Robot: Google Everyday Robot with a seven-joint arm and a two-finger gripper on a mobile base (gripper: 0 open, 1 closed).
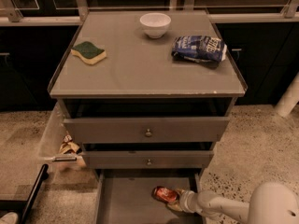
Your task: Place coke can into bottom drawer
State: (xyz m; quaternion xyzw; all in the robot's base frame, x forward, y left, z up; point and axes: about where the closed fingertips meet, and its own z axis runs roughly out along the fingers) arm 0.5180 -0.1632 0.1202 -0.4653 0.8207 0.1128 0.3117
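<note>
The coke can (164,194) is red with a silver end and lies on its side inside the open bottom drawer (126,204), near its right side. My gripper (176,199) reaches in from the lower right on a white arm and sits right against the can's right end. The bottom drawer is pulled out below the two taller grey drawers with round knobs (148,133).
On the cabinet top (140,73) are a white bowl (155,24), a green-and-yellow sponge (88,52) and a blue-and-white snack bag (198,48). Crumpled wrappers (69,147) lie in a clear bin at the cabinet's left. A white post (288,97) stands at the right.
</note>
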